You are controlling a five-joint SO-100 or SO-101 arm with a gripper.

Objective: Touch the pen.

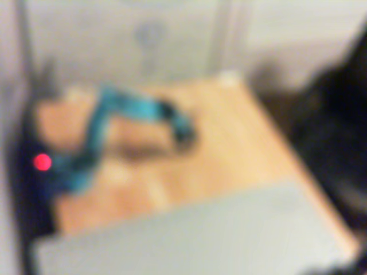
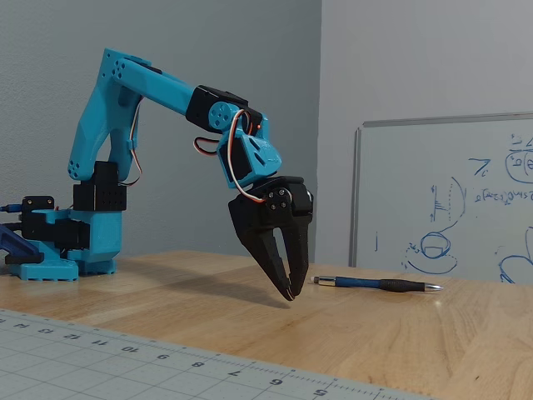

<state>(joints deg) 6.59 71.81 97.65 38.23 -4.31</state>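
Flat on the wooden table (image 2: pixel 466 333) lies the pen (image 2: pixel 379 284), its long axis running left to right across the sharp fixed view, with one end pointing to the right and the other back toward the arm. From the pen, the gripper (image 2: pixel 289 292) stands just to the left in that view, its black fingertips angled down and nearly at table height, close to the pen's near end but seemingly apart from it. Its jaws are drawn together on nothing. By my reckoning, a short reach rightward and away from the camera would make contact. The other fixed view is too blurred to show the pen.
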